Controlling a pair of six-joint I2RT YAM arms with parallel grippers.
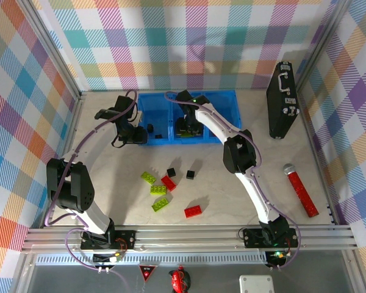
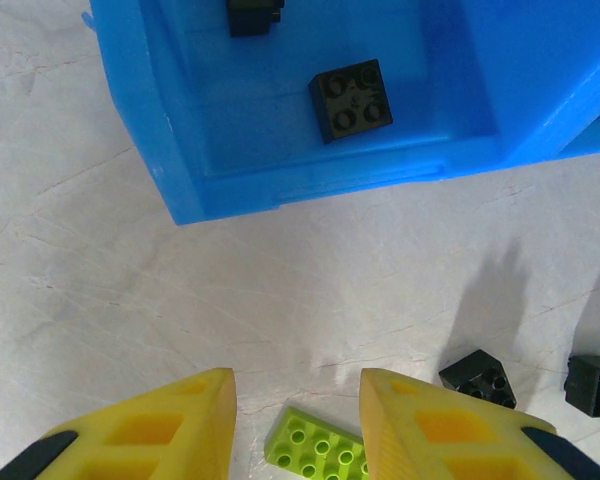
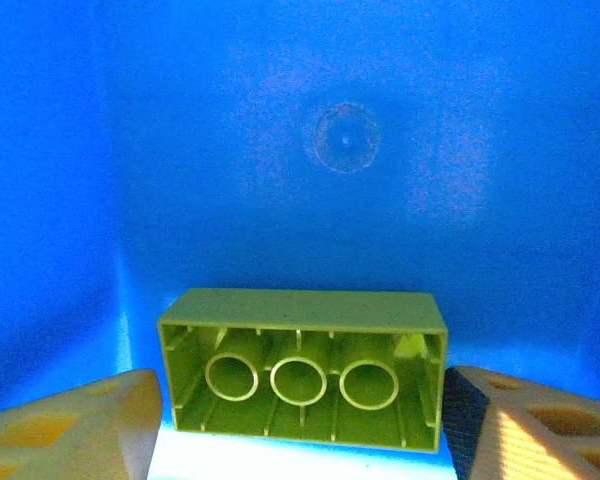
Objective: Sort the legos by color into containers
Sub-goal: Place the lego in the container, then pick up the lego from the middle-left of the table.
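The right hand (image 3: 300, 400) is hanging inside the middle compartment of the blue tray (image 1: 232, 97), a lime-green brick (image 3: 300, 370) lying studs-down between its fingers. I cannot tell whether they are pressing its ends or standing just clear.

The left hand (image 2: 295, 390) is hovering over the counter (image 1: 219, 189) just beside the tray's left compartment, fingers partly apart and gripping nothing. Two black bricks (image 2: 352, 100) are sitting in that compartment.

Loose on the counter, three green legos (image 1: 158, 190), two red ones (image 1: 193, 211) and two black cubes (image 1: 190, 174) are lying near each other.
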